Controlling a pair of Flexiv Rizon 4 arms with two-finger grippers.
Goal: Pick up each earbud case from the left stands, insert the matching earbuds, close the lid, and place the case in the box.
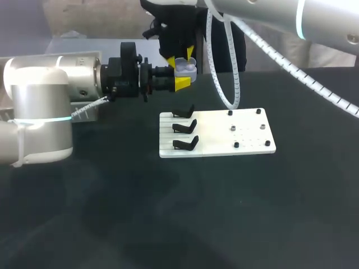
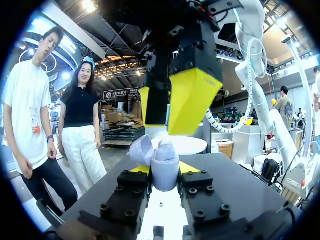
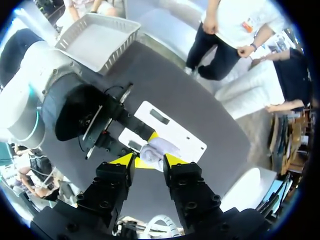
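two arms meet in the air above the far part of the dark table (image 1: pixel 168 213). the left tool (image 1: pixel 184 74) lies level, reaching in from the left, and its yellow tips are closed on the pale lilac earbud case (image 1: pixel 188 67) from two sides, gripping it by its lower body. the case is held well clear of the table, beyond the far edge of the white board (image 1: pixel 219 140). in the left wrist view its lid (image 2: pixel 141 149) stands open, tipped back to one side, and a rounded piece (image 2: pixel 164 149) sits in the open top; whether that is an earbud cannot be told.

the right tool (image 1: pixel 180 57) hangs straight down from above, right over the open case and very close to it. it is not gripping anything; whether it is touching the case at all cannot be told.

three black stands (image 1: pixel 184 126) sit in a row along the board's left side, one behind another, each tilted. a few small black pegs (image 1: pixel 236 144) dot the board's right half.

from the right wrist view a grey box (image 3: pixel 120 42) with mesh-like walls shows past the left arm, near the table's edge.
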